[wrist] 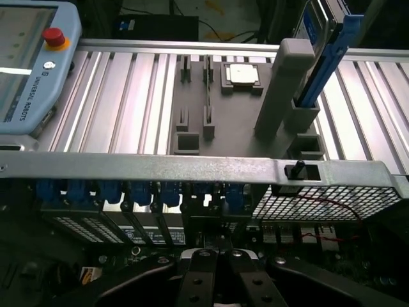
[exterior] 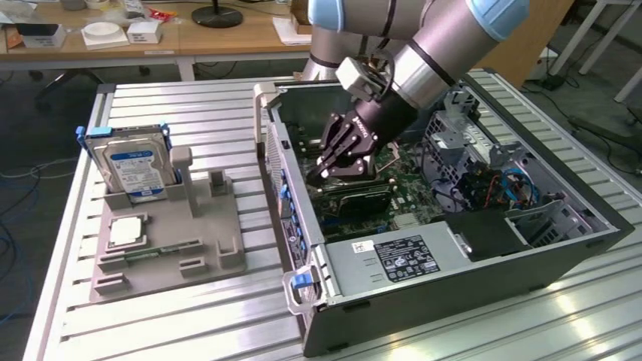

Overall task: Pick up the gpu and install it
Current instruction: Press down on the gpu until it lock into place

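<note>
Gripper (exterior: 323, 171) down inside the case (exterior: 401, 301), jaws closed, apparently pressing on the gpu (exterior: 353, 201) lying low over the motherboard (exterior: 407, 184), seemingly to seat it. Holder (exterior: 161, 248) beside the case.

The gpu (exterior: 353, 201) is seen inside the open computer case, lying as a thin dark rectangular card over the green motherboard. It is set low in the case, near the wall on the exterior view's left, with its long side running away from that wall. Its upper part is hidden by the black tool (exterior: 323, 174) directly above it.
</note>
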You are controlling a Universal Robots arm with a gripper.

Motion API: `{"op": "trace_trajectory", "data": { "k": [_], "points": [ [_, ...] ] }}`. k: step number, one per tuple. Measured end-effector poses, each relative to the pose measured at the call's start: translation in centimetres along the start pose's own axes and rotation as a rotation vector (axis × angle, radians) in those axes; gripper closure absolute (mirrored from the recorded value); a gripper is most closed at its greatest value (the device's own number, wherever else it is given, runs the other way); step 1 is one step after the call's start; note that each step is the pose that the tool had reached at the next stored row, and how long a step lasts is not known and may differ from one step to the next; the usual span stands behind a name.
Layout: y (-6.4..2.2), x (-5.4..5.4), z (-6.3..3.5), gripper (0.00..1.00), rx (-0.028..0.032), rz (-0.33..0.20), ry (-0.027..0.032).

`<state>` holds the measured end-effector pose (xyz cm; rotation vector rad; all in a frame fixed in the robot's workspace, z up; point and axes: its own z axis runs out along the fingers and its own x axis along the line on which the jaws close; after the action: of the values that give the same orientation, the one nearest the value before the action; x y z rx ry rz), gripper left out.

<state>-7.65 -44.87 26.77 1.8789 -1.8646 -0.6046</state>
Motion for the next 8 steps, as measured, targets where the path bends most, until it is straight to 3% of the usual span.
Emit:
{"op": "trace_trajectory", "data": {
  "k": [2, 4, 5, 6, 8],
  "points": [
    [-0.33, 0.0, -0.12, 0.9, -0.0259, 0.0, -0.0001],
    [-0.5, 0.01, -0.15, 0.9, -0.0583, 0.0, -0.0006],
    [-0.53, 0.03, -0.11, 0.9, -0.0706, 0.0, -0.0006],
    [-0.59, 0.06, -0.02, 0.9, -0.079, 0.0, -0.0007],
    [-0.74, 0.1, 0.19, 0.9, -0.0887, 0.0, -0.0009]
  ]
}}
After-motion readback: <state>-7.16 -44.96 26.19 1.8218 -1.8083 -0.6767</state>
